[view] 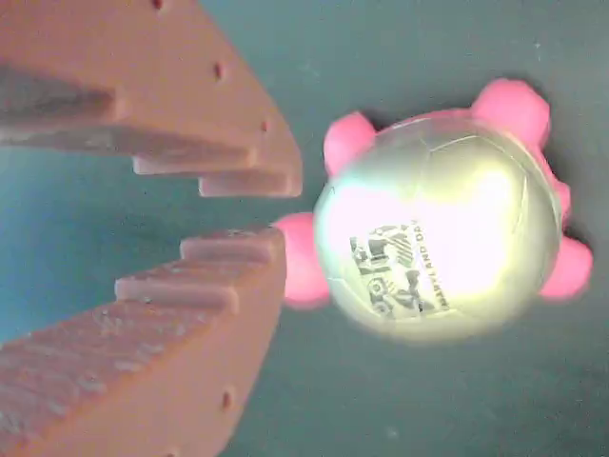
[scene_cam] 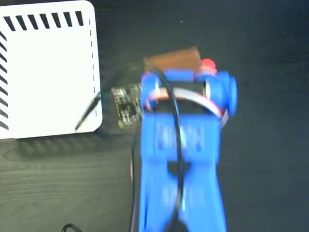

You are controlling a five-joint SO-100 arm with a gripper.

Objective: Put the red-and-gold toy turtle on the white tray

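The turtle's [view: 447, 214] domed shell is gleaming like glossy, smooth plastic, throwing back a bright glare around its black printed mark, while its pink-red limbs are looking soft and matt. The tool's [view: 271, 209] fingers [view: 190, 105] are showing a dull, finely ridged plastic with stepped edges. In the fixed view, the arm [scene_cam: 181, 150] is appearing as smooth blue plastic with a slight sheen, the white tray [scene_cam: 48, 72] is reading flat and matt, and the bench [scene_cam: 260, 159] is showing dark, faintly grained wood.

You're looking at a hobby robotics bench: a dark wood-grain table [scene_cam: 270, 183], a printed blue arm [scene_cam: 181, 159] and a bare circuit board [scene_cam: 126, 107] (cables trailing).
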